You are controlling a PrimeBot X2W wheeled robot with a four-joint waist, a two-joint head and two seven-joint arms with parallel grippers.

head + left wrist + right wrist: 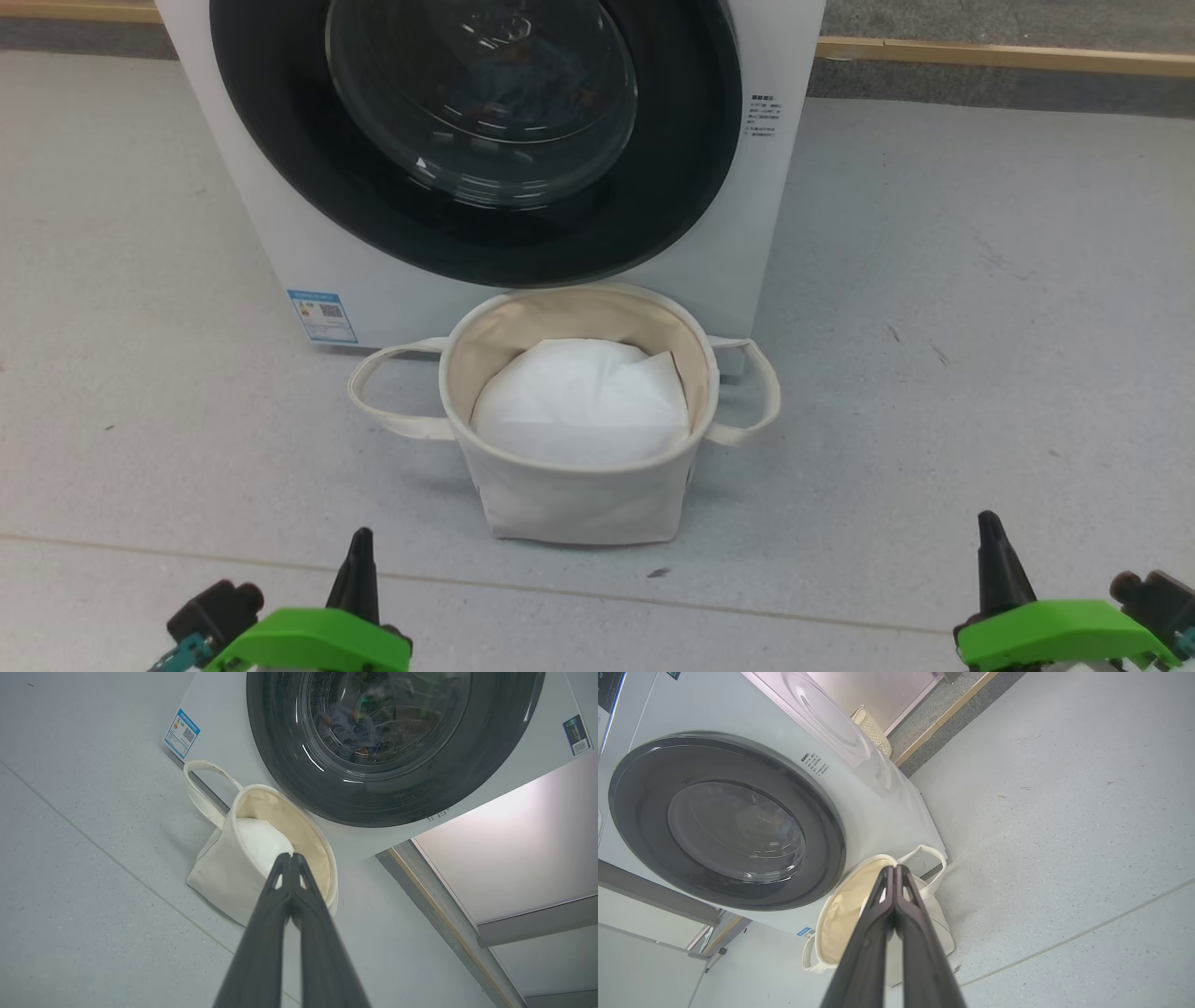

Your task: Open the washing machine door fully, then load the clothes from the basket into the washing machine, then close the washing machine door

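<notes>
Status: door (481, 121) looks flush on the washer (317, 271) front, with no gap at the rim in any view. Clothes (348, 723): blue fabric with an orange fleck shows through the glass in the left wrist view, low in the drum. I can't pick out the cream piece. Basket (579, 495) sits on the floor at 6 o'clock of the door, touching or just off the front panel, can't tell which. In it is a plain white sheet (579, 401), not part of the load.

Left gripper (289, 857): fingers pressed together, holding nothing. Right gripper (894, 868): same, tips meeting, empty. In the head view they sit at 7 and 5 o'clock, well clear of basket and door.

My read: load and close look done, so the step in hand is confirming the latch. Don't trust the flush look alone, as a glossy rim can hide a small gap. If in doubt, push with closed tips on the black rim, not the glass, on the side opposite the hinge. I can't tell which side that is. Push square to the panel, slowly, reaching over the basket. Other arm parked.
</notes>
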